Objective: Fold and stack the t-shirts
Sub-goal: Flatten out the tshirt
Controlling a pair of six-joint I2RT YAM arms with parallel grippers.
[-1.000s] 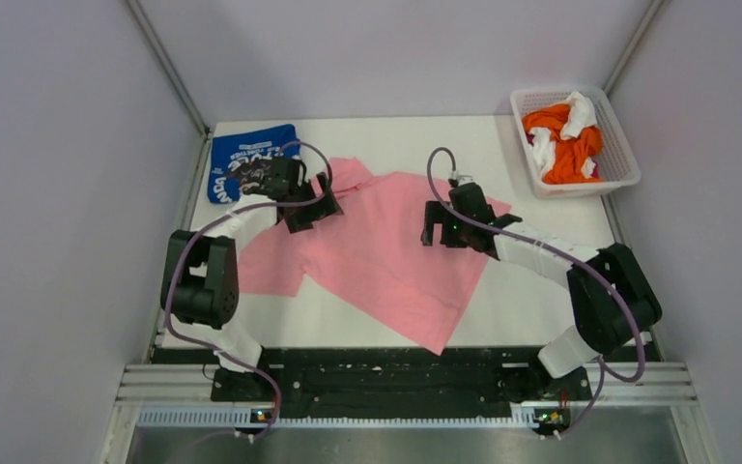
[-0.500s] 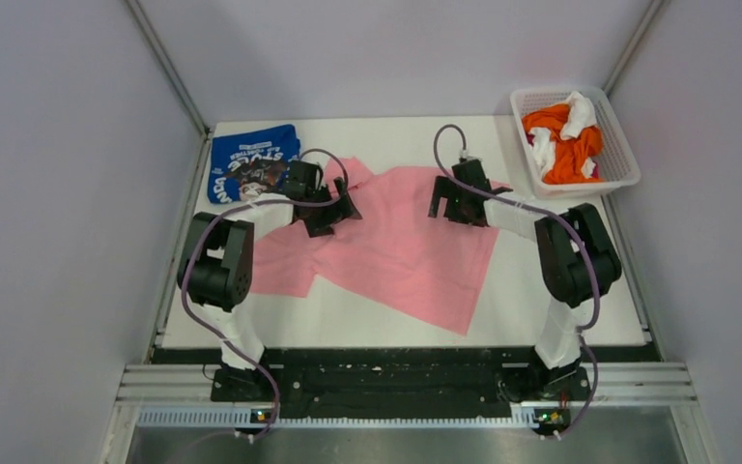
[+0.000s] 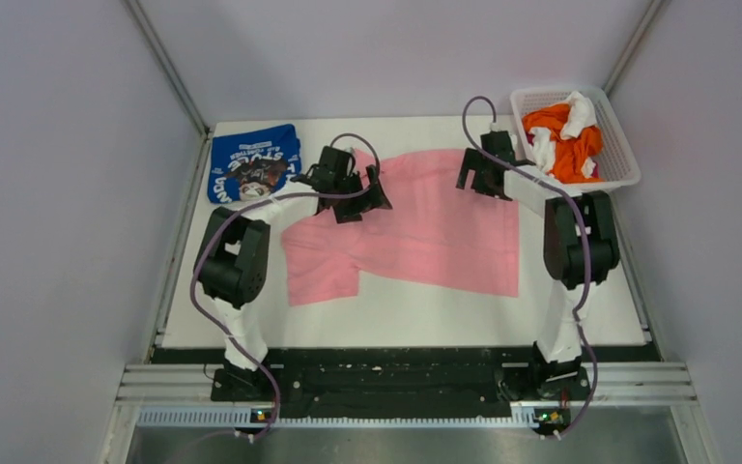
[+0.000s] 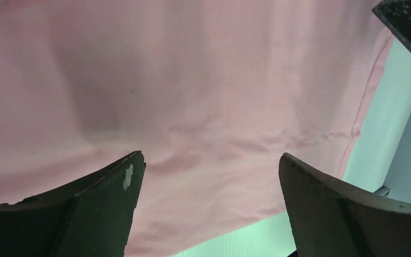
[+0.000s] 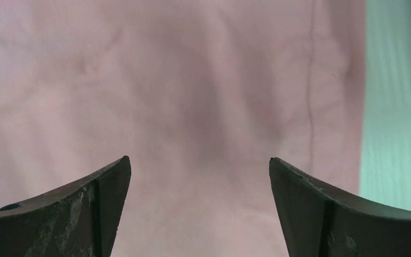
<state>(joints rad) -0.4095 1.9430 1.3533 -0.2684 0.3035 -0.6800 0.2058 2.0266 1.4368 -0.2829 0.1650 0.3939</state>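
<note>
Jaws on both arms are standing wide open and gripping nothing, each pair poised low over the light pink t-shirt (image 3: 435,237). That shirt is lying spread flat across the middle of the white tabletop (image 3: 425,314), apparently laid out ready for folding. The left arm (image 3: 237,261) is reaching forward over the shirt's far left part. The right arm (image 3: 580,242) is stretching to its far right corner, close to the white basket (image 3: 609,182). The blue t-shirt (image 3: 251,164) is sitting folded at the far left corner, probably as the base of the stack.
</note>
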